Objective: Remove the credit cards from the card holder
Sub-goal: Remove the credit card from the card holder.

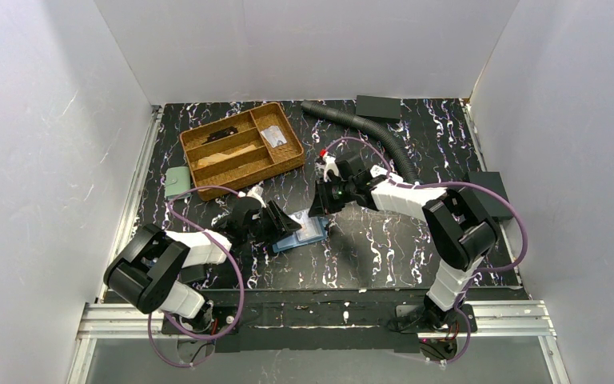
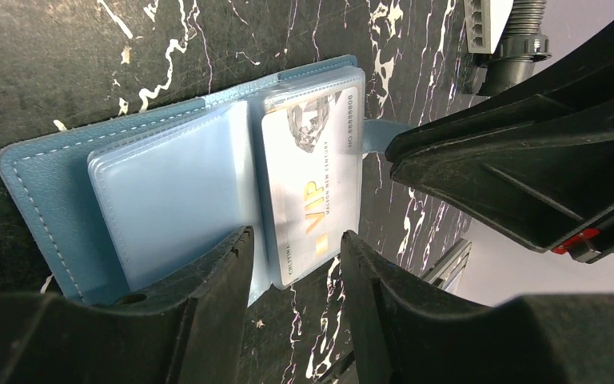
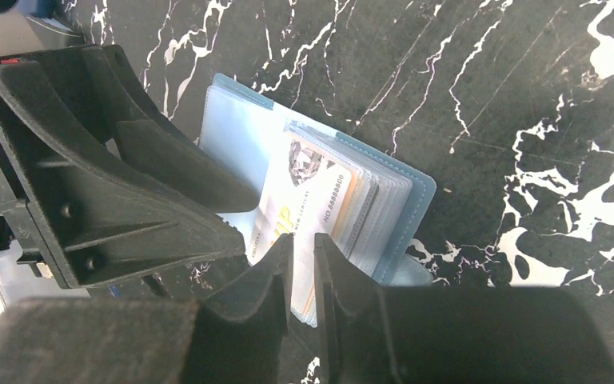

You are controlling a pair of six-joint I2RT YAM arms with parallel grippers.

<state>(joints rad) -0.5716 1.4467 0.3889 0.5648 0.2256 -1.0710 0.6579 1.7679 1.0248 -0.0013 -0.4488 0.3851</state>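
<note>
The teal-blue card holder (image 1: 310, 233) lies open on the dark marbled table between both grippers. In the left wrist view the card holder (image 2: 40, 172) shows clear sleeves, and a whitish credit card (image 2: 312, 184) marked VIP sits in the right-hand sleeve. My left gripper (image 2: 296, 238) is open, its fingers straddling the near edge of the holder by the fold, with nothing held. My right gripper (image 3: 304, 238) has only a narrow gap between its fingers, whose tips are over the near edge of the sleeves and the credit card (image 3: 304, 184). I cannot tell whether they touch it. No orange and blue card shows.
A wicker tray (image 1: 240, 148) with compartments stands at the back left, with a pale green pouch (image 1: 177, 180) beside it. A black ribbed hose (image 1: 368, 128) runs across the back. Black boxes (image 1: 377, 106) (image 1: 489, 192) sit at the back and right. White walls enclose the table.
</note>
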